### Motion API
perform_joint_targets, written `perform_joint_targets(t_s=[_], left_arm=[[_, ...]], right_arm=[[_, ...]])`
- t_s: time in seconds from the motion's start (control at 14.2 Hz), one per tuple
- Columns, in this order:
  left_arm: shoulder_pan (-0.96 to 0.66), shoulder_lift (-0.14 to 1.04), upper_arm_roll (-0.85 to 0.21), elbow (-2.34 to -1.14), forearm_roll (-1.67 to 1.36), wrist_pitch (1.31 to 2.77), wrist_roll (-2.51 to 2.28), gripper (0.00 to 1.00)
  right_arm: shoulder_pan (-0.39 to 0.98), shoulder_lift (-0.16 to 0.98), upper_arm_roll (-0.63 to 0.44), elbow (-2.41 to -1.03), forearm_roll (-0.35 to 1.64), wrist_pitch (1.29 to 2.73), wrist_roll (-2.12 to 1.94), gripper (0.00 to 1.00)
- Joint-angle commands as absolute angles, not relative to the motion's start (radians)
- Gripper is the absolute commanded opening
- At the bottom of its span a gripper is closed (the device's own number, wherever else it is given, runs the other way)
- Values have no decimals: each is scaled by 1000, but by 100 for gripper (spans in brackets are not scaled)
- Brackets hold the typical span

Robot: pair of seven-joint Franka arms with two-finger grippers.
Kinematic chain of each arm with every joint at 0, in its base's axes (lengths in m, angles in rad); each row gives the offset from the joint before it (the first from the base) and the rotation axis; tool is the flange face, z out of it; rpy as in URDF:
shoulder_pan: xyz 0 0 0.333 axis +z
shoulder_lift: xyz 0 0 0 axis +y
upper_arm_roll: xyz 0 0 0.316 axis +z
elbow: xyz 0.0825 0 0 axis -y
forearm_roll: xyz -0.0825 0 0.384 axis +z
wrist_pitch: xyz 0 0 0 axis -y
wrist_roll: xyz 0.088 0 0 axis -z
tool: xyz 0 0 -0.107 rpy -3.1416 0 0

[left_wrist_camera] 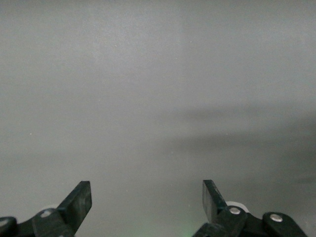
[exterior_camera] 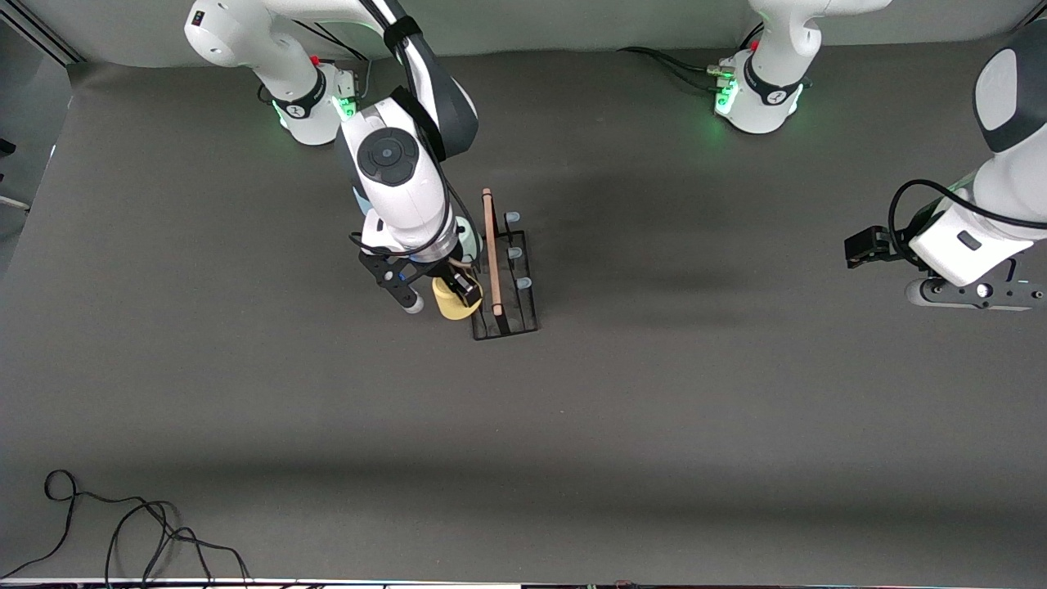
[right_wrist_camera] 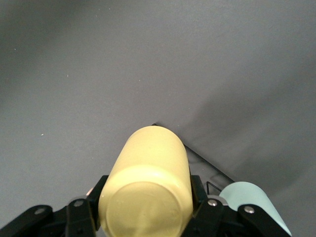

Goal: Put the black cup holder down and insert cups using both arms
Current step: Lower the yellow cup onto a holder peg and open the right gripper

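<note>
The desk (exterior_camera: 695, 425) is lying bare under its dark grey cover apart from one cluster near the right arm's base and a tangle of black cable. The right arm (exterior_camera: 401, 176) is reaching down over that cluster, while the left arm (exterior_camera: 994, 221) is waiting at its own end of the desk, well apart from the work, probably to leave room around the rack. The black cup holder (exterior_camera: 505, 278) is standing upright on the desk, its wooden rod handle (exterior_camera: 491, 249) running along the top and three pale blue-tipped pegs (exterior_camera: 515, 254) showing bare on the side toward the left arm. The right gripper (exterior_camera: 446, 286) is hanging just beside the holder on the right arm's side, its fingers clamped on the yellow cup (right_wrist_camera: 145, 185), which is being held tipped with its base toward the wrist camera, seemingly so its mouth can slide over a peg. A pale green cup (right_wrist_camera: 254, 205) is sitting alongside, apparently already on the rack. The left gripper (left_wrist_camera: 147, 207) is hovering over bare desk with its fingers spread apart and holding nothing.
</note>
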State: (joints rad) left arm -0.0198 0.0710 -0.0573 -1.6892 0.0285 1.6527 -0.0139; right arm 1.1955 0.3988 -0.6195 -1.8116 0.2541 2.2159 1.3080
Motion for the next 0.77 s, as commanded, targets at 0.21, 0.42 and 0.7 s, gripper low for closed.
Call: perform_joint_targets(t_s=[0.21, 0.42, 0.7], left_arm=[[-20, 54, -58, -1701, 40, 1661, -20, 100], [-20, 54, -58, -1701, 40, 1661, -20, 100], [-20, 54, -58, -1701, 40, 1661, -20, 100]], right_arm=[[1232, 480, -627, -1833, 368, 2309, 1299, 5], [1238, 523, -627, -1827, 406, 2332, 1299, 35], [1223, 500, -637, -1795, 416, 2286, 1295, 100]])
